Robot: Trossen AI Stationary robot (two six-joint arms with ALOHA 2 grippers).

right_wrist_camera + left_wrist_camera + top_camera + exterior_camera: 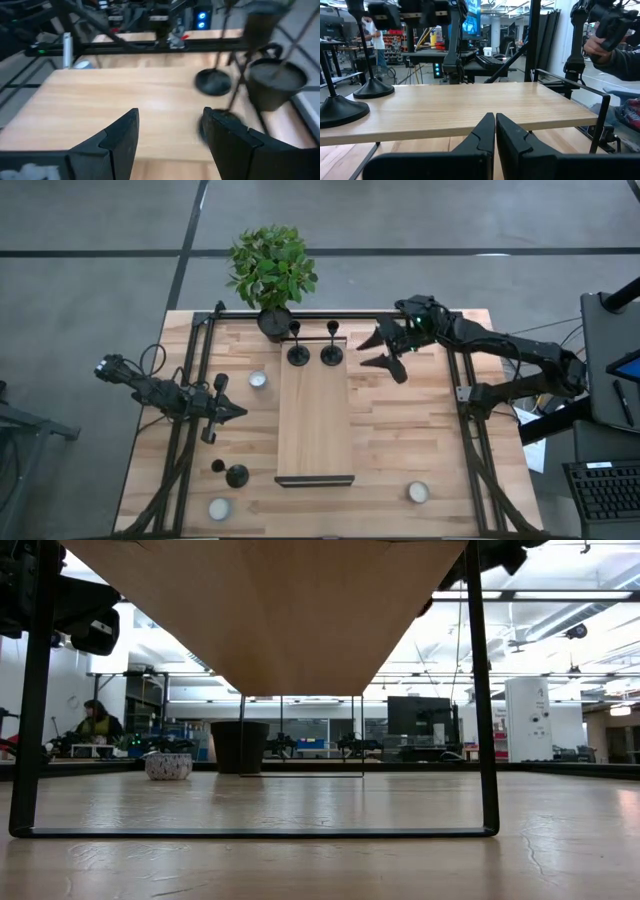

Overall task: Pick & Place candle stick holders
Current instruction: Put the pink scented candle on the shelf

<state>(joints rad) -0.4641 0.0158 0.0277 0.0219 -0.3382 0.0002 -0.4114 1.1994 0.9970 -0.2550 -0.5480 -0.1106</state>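
Currently I see right gripper fingers spread, empty, beside raised wooden shelf far end. Two candle stick holders upright on that end, near plant pot. Third holder on table, near left. Left gripper pinched closed, empty, beside shelf.

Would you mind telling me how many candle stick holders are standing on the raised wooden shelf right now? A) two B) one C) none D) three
A: the high view shows two candle stick holders side by side at the far end of the raised wooden shelf, while the third holder stands on the table near the left arm.
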